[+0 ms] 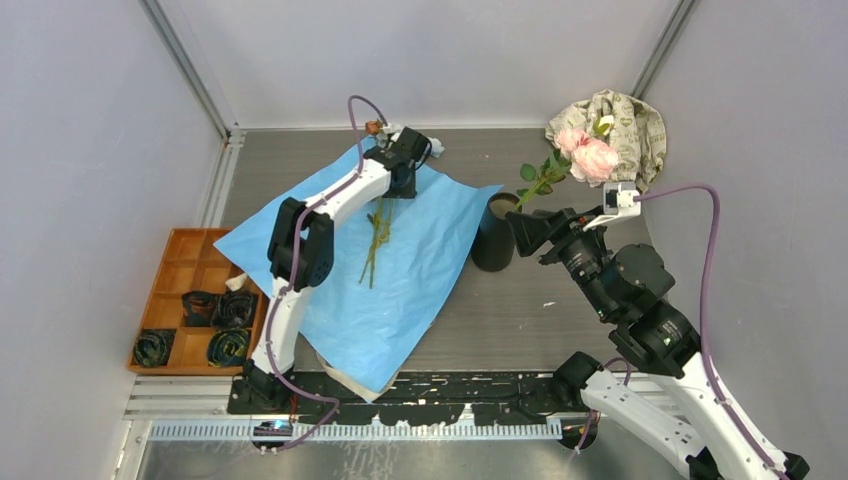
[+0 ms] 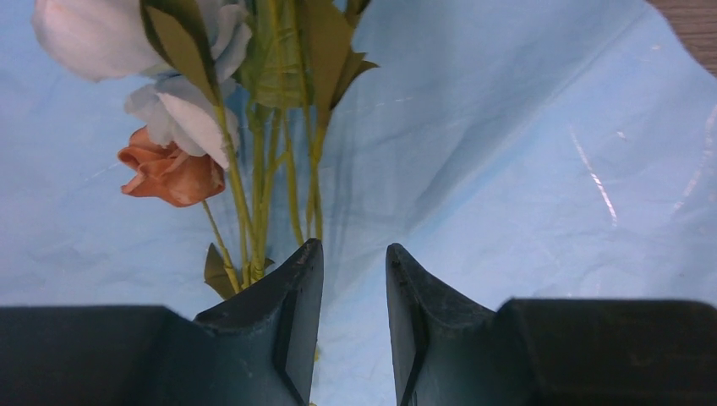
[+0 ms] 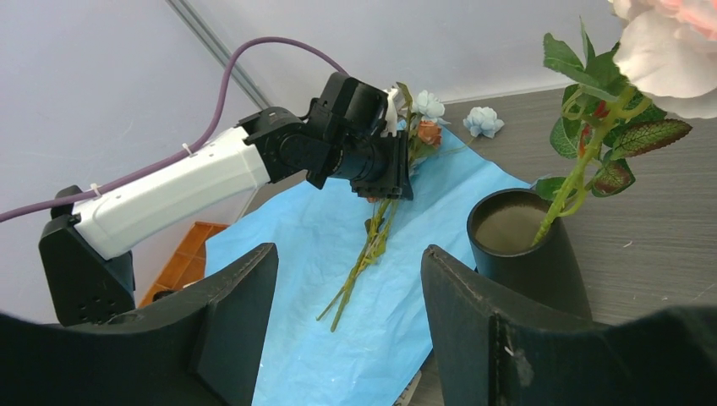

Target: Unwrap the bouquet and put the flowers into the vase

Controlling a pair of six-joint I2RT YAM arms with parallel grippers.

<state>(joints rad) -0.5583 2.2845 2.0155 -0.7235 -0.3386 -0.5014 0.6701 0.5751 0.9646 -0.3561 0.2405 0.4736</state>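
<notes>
The bouquet's blue paper [image 1: 330,300] lies unfolded flat on the table. On it rest several flowers [image 1: 377,240] with green stems, an orange-brown head [image 2: 169,173] and pale blue heads [image 2: 84,38]. My left gripper [image 2: 355,247] hovers open over the stems' upper part, and the stems pass just left of its left finger. The black vase [image 1: 492,245] stands upright beside the paper's right edge and holds a pink flower [image 1: 590,157]. My right gripper [image 3: 350,249] is open and empty, with the vase [image 3: 533,262] close by its right finger.
An orange compartment tray [image 1: 175,255] with black coiled items sits at the left. A beige patterned cloth [image 1: 625,120] is bunched in the back right corner. A loose pale blue flower head [image 3: 484,121] lies past the paper's far edge. Walls enclose three sides.
</notes>
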